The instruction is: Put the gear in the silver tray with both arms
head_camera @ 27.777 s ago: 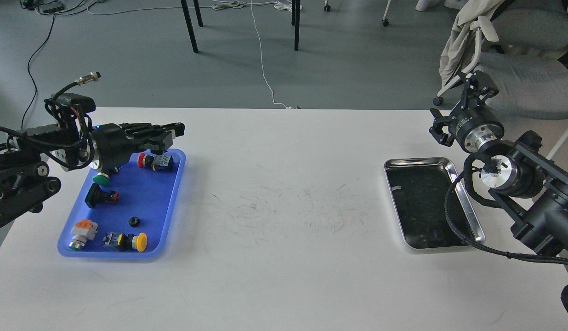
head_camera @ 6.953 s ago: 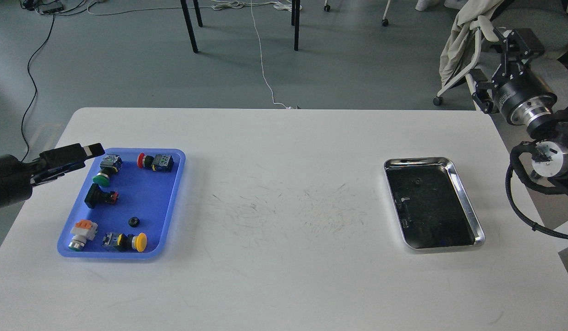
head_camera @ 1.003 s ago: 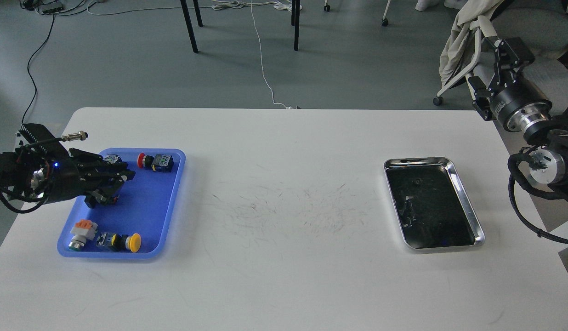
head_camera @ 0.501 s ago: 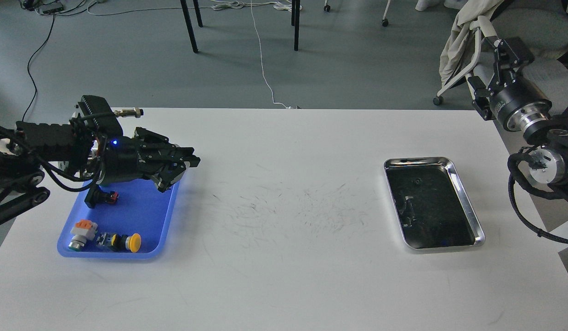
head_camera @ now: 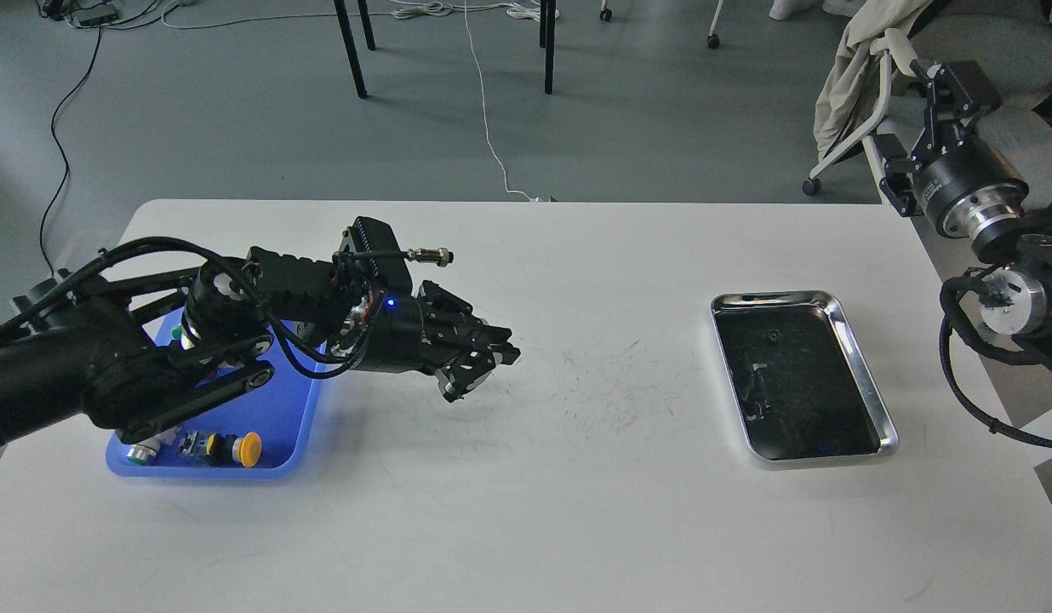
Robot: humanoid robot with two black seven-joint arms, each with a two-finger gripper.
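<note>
Head view: left tool (head_camera: 483, 362) is hovering over the surface (head_camera: 526, 477), fingers nearly together, contents indiscernible; right tool (head_camera: 939, 94) is waiting open. Advisable: keeping level toward the distant silver tray (head_camera: 866, 383).

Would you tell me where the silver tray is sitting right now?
In the head view, the silver tray lies on the white table's right side, near the right edge, far from the blue tray at left.

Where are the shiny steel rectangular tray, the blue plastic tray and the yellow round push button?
Shiny steel rectangular tray (head_camera: 869, 387): head view, right rim.
Blue plastic tray (head_camera: 292, 421): head view, bare floor near right edge.
Yellow round push button (head_camera: 250, 449): head view, cap.
</note>
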